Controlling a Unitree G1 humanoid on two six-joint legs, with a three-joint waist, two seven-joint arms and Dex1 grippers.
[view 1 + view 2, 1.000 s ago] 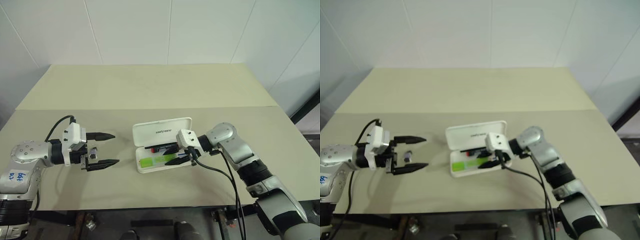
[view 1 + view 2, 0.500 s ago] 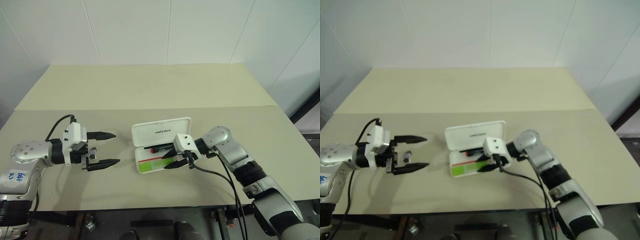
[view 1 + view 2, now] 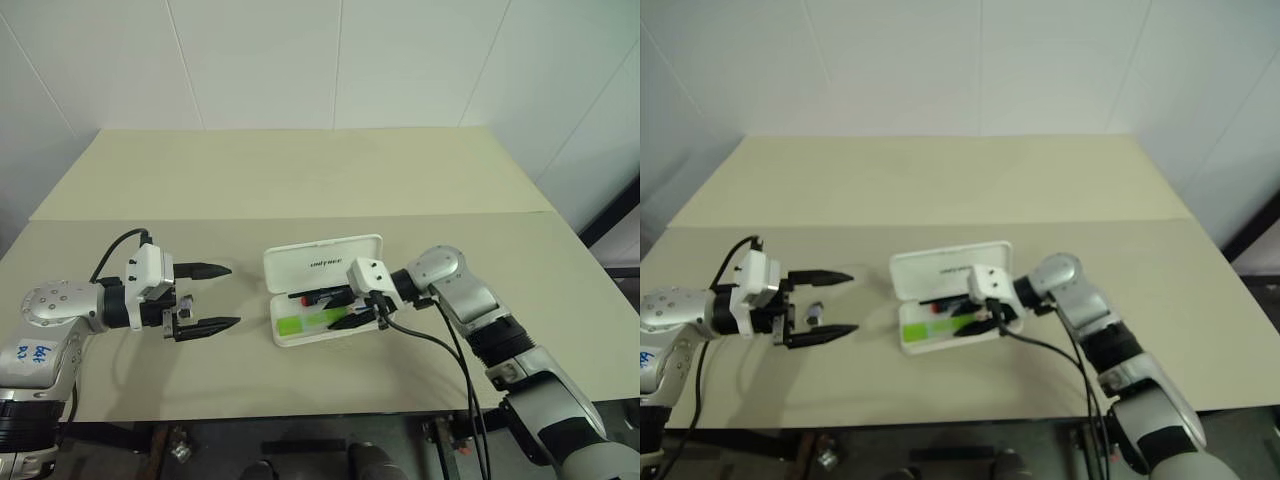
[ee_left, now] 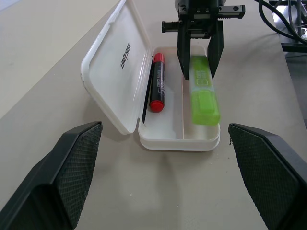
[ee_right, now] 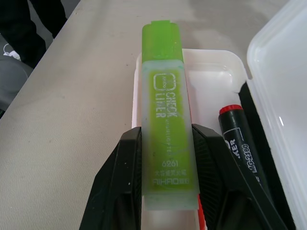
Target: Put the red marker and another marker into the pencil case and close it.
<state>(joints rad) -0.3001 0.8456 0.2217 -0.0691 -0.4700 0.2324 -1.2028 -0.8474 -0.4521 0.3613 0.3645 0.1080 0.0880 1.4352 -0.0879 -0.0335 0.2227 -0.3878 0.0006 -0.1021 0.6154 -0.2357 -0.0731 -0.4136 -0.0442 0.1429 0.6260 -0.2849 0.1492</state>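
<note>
1. Right pincer (image 3: 352, 312), which half a second ago reached further over the tray, has drawn back a little; it is clamped on the green highlighter (image 4: 203, 93), raised above the near compartment of the pencil case (image 3: 322, 262).
2. Red marker (image 4: 157, 82) lies in the compartment beside the lid.
3. Left pincer (image 3: 205, 297) unchanged: spread wide, empty, above the bench (image 3: 300, 180).
4. Judgement: release next; lid not yet shut.
</note>
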